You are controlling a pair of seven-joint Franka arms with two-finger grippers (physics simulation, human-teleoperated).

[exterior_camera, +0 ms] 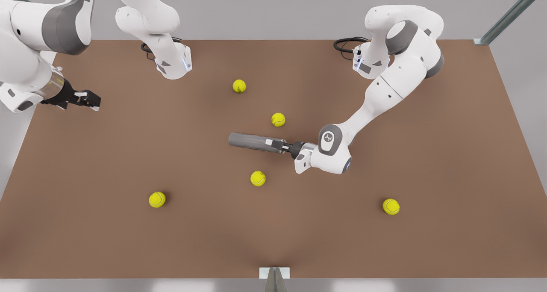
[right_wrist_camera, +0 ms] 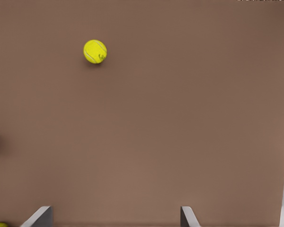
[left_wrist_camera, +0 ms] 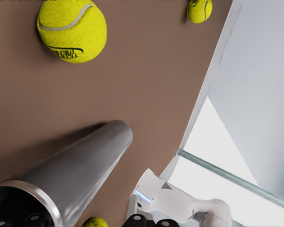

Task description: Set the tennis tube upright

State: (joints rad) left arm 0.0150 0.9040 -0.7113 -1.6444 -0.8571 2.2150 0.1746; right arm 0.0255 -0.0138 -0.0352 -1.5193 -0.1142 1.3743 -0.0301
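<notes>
Tube [exterior_camera: 250, 141] lies on its side mid-table [exterior_camera: 128, 163], long axis running across the front view, rimmed open end toward the front view's right.

Left gripper [exterior_camera: 277, 145] is at that rimmed end, low and near level with the table, forearm stretched in from the front view's right, elbow bent back toward its base at the far edge. Fingers pinch the tube's rim; wrist view shows fingertips [left_wrist_camera: 38, 220] at the rim.

Right gripper [exterior_camera: 87, 98] hangs above the table's edge at the front view's left, arm waiting, pointing down; fingers [right_wrist_camera: 38, 217] spread.

Balls scattered: one [exterior_camera: 278, 119] just behind the tube, one [exterior_camera: 257, 178] in front.
</notes>
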